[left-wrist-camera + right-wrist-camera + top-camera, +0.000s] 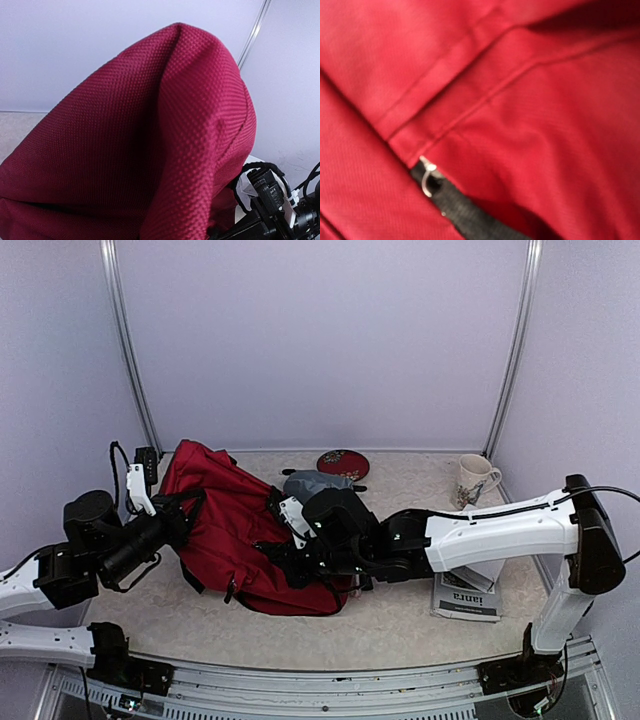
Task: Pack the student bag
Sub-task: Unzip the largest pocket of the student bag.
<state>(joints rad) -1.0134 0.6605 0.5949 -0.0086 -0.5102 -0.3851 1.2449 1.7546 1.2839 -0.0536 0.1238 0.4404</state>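
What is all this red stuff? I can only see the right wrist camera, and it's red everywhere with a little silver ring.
Observer: That is the student bag, the biggest thing here, lying between the two arms.
Operator: Where's my other arm?
Observer: The left gripper is at the bag's left edge, gripping its red fabric.
Operator: Is anything outside the bag?
Observer: Yes, a grey pouch lies just behind the bag, not inside it.
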